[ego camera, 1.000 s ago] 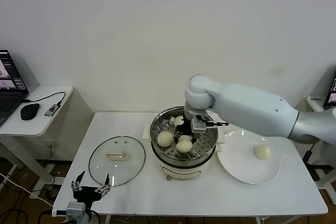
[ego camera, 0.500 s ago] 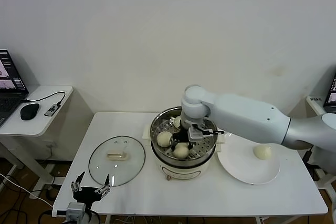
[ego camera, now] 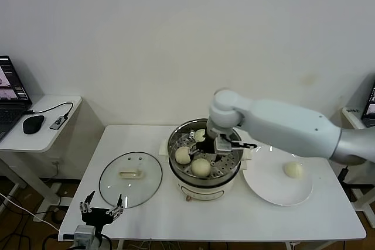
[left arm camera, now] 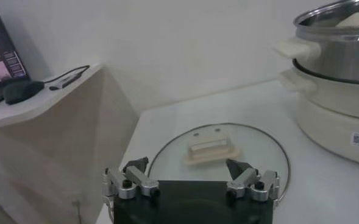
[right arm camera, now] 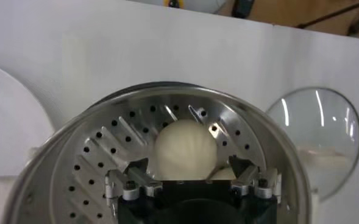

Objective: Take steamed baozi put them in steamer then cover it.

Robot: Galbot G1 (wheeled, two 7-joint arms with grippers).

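While open, right tool (right arm camera: 191, 176) above baozi (right arm camera: 185, 148)

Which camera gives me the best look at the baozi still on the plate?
Head view: the last baozi sits whole and unblocked on the white plate. Right wrist view shows only the plate's edge; left wrist view shows neither.

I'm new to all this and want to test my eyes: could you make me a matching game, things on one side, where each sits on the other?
Things:
1. cover
2. lone baozi
3. right gripper
4. left gripper

Places:
A. over the steamer
B. on the white plate
C. flat on the table, left of the steamer
D. at the table's near left corner

Pairs: 1-C, 2-B, 3-A, 4-D
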